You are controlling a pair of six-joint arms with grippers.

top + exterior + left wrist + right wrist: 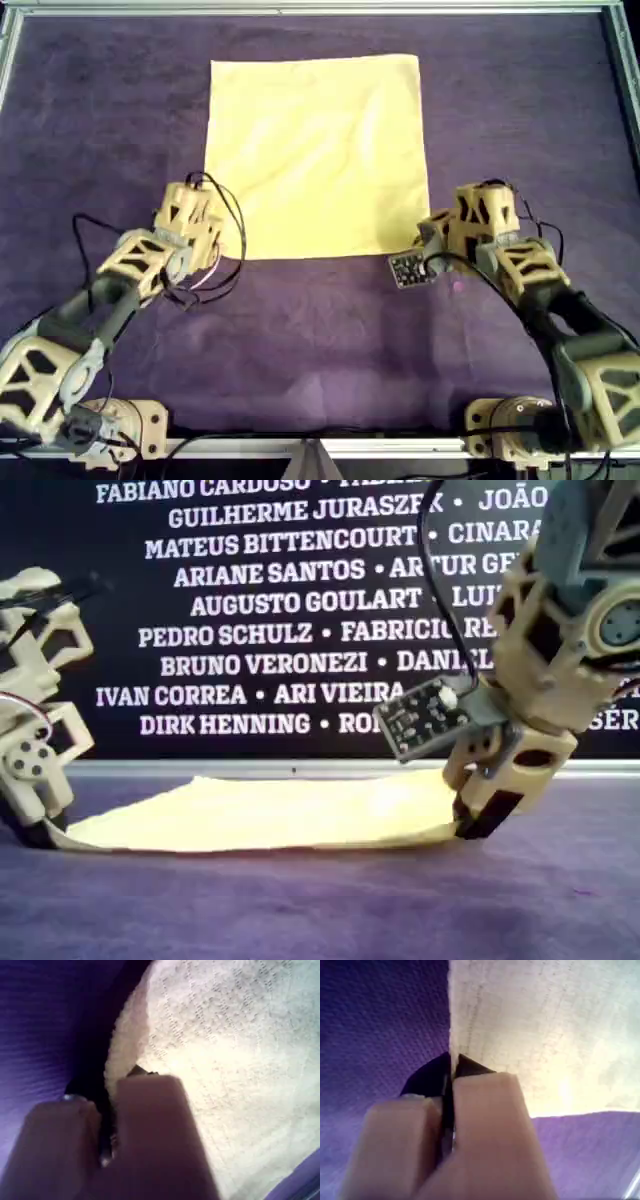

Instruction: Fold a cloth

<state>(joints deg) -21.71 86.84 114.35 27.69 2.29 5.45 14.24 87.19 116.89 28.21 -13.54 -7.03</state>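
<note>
On the purple felt surface [320, 330], upper centre of the overhead view, lies the pale yellow cloth [315, 155], spread flat. Both arms reach up from the lower corners of that view, wrists bent downward. At the cloth's lower left corner there, the left hand [207, 250] is pressed together, pinching the cloth's edge. At the lower right corner, the right hand [428, 243] likewise pinches the cloth, lifting it slightly off the felt.

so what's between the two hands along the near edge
Only the cloth: its near edge runs from the left hand to the right hand, clearest in the overhead view.
</note>
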